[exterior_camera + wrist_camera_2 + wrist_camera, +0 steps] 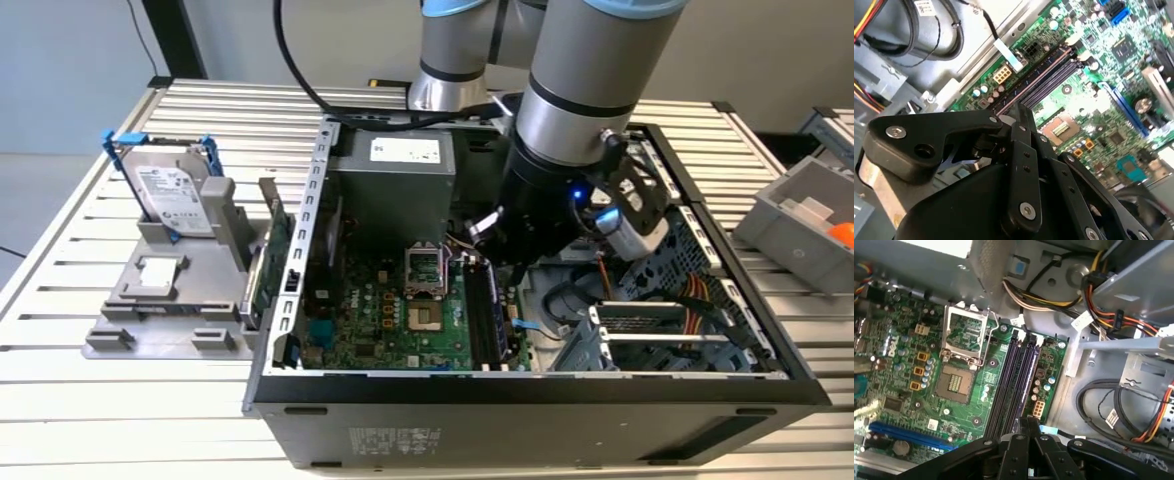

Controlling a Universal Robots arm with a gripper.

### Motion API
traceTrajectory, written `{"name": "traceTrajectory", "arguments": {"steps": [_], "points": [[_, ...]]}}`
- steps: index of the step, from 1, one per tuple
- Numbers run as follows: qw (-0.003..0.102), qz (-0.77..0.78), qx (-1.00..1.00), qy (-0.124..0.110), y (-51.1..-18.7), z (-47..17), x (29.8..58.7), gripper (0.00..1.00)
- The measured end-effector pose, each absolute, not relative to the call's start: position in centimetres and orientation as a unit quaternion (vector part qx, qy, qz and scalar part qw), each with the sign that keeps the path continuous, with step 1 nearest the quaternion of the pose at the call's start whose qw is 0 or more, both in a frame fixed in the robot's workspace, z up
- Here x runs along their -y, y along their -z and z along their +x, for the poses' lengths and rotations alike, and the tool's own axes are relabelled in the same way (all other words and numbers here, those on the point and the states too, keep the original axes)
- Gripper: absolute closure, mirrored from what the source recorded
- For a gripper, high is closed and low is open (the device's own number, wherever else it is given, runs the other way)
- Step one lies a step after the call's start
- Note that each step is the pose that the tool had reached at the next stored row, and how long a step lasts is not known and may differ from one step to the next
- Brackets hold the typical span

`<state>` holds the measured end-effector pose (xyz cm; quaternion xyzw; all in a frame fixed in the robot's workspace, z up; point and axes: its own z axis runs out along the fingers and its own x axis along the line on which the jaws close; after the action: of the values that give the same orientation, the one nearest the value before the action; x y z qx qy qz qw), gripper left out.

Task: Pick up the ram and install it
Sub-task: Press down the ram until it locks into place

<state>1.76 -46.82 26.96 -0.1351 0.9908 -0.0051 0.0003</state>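
Gripper (1021, 112) is inside the open computer case (534, 385), low over the motherboard (387, 310), on the end of the arm (574, 90) that reaches down from the far side of the table (80, 420). In both wrist views the two black fingers (1023, 426) are drawn together at their tips, and no board or other part can be seen between them; the hand reads as closed and empty.

The fingertips stand above the near end of the black memory slots (1014, 380), close to them; whether they touch a slot cannot be told. The slots run side by side as long dark strips next to the CPU socket (956, 382), which is bare metal with its frame lying open. The same slots appear in the second wrist view (1041, 80) and, in the exterior view, just below the arm's black wrist section (487, 315).

The ram cannot be picked out with certainty. The slots look dark along their whole length, and whether a stick sits in one of them cannot be told.

Outside the case, on the exterior view's left, a grey holder (160, 310) carries a hard drive (174, 190) in a blue-tabbed frame, and a green card (276, 250) stands upright just beside the case wall. A grey bin (801, 215) sits on the table at the exterior view's right.
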Motion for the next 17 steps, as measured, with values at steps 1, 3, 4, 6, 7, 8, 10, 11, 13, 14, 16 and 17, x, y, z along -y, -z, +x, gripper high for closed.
{"name": "traceTrajectory", "arguments": {"steps": [1, 3, 4, 6, 7, 8, 10, 11, 13, 14, 16, 17], "points": [[0.000, -0.144, -0.990, 0.005, -26.96, 1.76, 46.81, 1.00], [0.000, -0.162, -0.987, 0.005, -26.96, 1.76, 46.82, 1.00], [0.000, -0.171, -0.985, 0.005, -26.96, 1.76, 46.82, 1.00], [0.001, -0.187, -0.982, 0.005, -26.96, 1.76, 46.82, 1.00], [0.001, -0.194, -0.981, 0.005, -26.97, 1.76, 46.82, 1.00], [0.001, -0.202, -0.979, 0.005, -26.96, 1.76, 46.82, 1.00], [0.001, -0.219, -0.976, 0.005, -26.96, 1.76, 46.82, 1.00], [0.001, -0.228, -0.974, 0.005, -26.96, 1.76, 46.82, 1.00], [0.001, -0.244, -0.970, 0.005, -26.96, 1.76, 46.82, 1.00], [0.001, -0.253, -0.967, 0.005, -26.96, 1.76, 46.82, 1.00], [0.001, -0.270, -0.963, 0.005, -26.96, 1.76, 46.82, 1.00], [0.001, -0.278, -0.961, 0.005, -26.96, 1.76, 46.82, 1.00]]}}
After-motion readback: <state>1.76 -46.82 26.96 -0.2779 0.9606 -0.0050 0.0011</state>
